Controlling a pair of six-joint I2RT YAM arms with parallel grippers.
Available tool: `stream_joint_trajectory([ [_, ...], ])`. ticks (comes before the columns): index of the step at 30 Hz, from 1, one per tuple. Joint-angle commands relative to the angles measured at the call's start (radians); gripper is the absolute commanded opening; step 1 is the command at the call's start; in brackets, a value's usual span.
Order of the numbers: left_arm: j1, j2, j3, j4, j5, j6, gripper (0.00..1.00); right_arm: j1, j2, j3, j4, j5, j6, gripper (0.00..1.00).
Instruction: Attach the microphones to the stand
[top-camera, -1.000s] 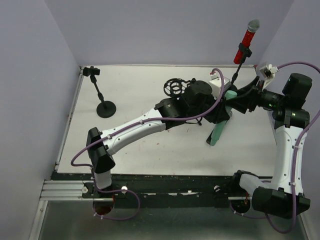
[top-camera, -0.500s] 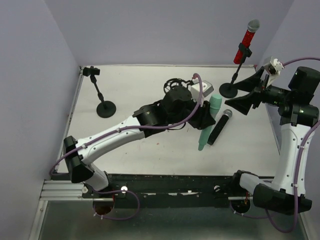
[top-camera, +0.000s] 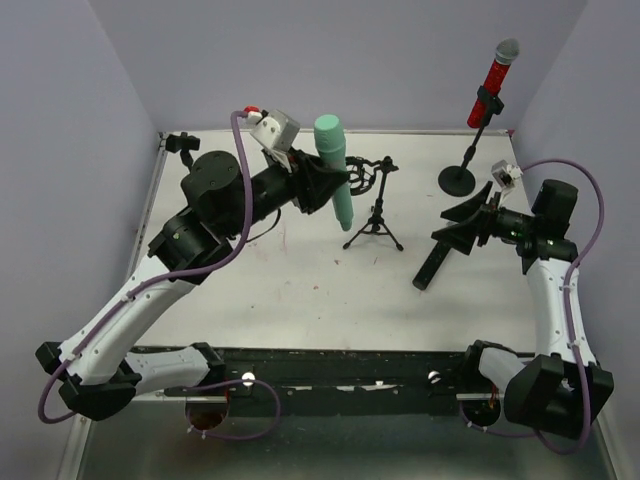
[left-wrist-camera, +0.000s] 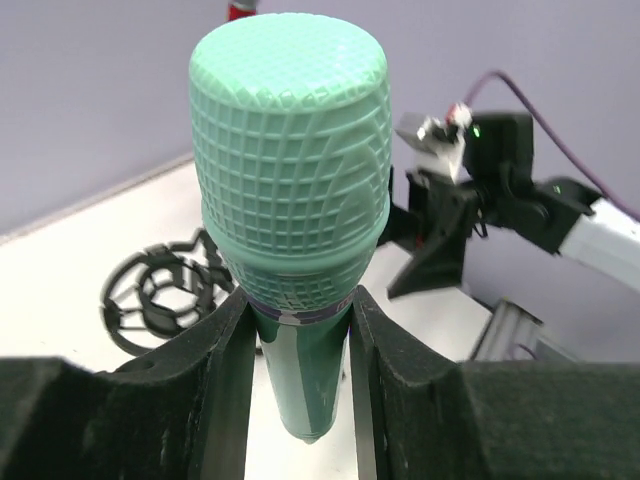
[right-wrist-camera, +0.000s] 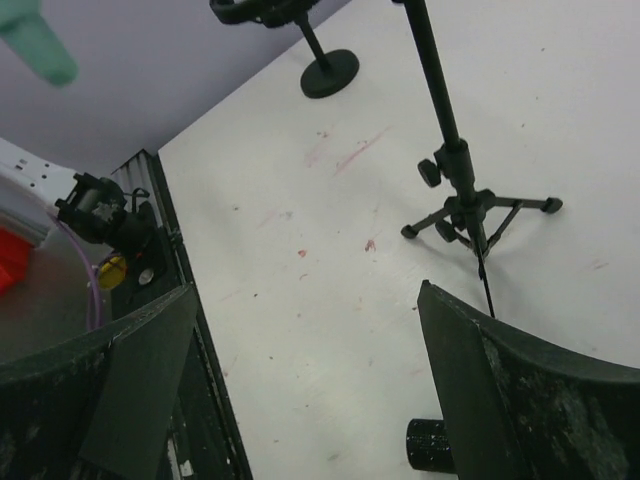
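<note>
Quickly: three mics, three stands. Green mic (top-camera: 330, 135) head-up, clamped in left gripper (top-camera: 335, 190), beside tripod stand (top-camera: 373, 228). Black mic (top-camera: 432, 268) flat on table (top-camera: 300, 290), just under right gripper (top-camera: 462, 225), jaws wide apart, holding nothing. Red mic (top-camera: 497, 80) clipped on far-right stand (top-camera: 462, 172); third stand (top-camera: 205, 205) far left. White table, lilac walls (top-camera: 300, 60).

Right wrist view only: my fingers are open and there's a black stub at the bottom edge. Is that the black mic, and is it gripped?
Observer: Yes, the black mic lies on the table under the open right gripper, not gripped.
Operator: And the green one?
Observer: The mint-green mic stands upright in the left gripper, clamped below its head, next to the shock mount on the tripod stand.
Operator: Red?
Observer: The red mic is already clipped on the round-base stand, back right.
</note>
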Motion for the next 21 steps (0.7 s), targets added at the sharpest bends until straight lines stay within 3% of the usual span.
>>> stream_joint_trajectory([
  [1, 0.094, 0.047, 0.036, 0.135, 0.006, 0.105, 0.00, 0.006, -0.061, -0.094, 0.277, -0.012, 0.123, 1.00],
  [3, 0.124, 0.090, 0.079, 0.176, 0.010, 0.121, 0.00, 0.004, -0.055, -0.109, 0.332, -0.012, 0.191, 1.00],
  [11, 0.173, 0.262, 0.277, 0.175, 0.041, 0.144, 0.00, 0.006, -0.040, -0.100, 0.297, 0.025, 0.168, 1.00],
  [21, 0.177, 0.328, 0.271, 0.158, 0.053, 0.167, 0.00, 0.006, -0.021, -0.086, 0.259, 0.027, 0.144, 1.00],
])
